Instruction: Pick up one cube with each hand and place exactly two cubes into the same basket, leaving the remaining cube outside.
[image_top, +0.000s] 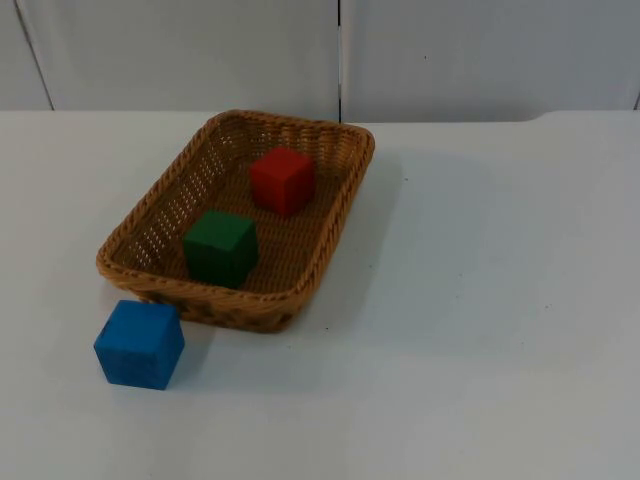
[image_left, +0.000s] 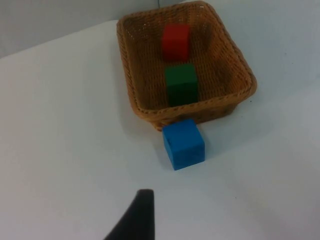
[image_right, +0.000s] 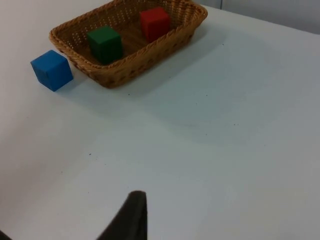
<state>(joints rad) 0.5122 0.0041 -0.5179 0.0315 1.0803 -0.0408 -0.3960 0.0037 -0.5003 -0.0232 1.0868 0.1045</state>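
Observation:
A woven brown basket (image_top: 240, 305) lies on the left half of the white table. Inside it a red cube (image_top: 282, 180) sits toward the far end and a green cube (image_top: 220, 247) toward the near end, a small gap between them. A blue cube (image_top: 140, 343) rests on the table just outside the basket's near left corner. My left gripper (image_left: 136, 220) hangs back above the table, short of the blue cube (image_left: 183, 143). My right gripper (image_right: 131, 217) waits over bare table far to the right of the basket (image_right: 145, 60).
The grey partition wall (image_top: 450, 50) closes off the table's far edge behind the basket. Bare white table top (image_top: 480, 300) stretches across the right half and along the front.

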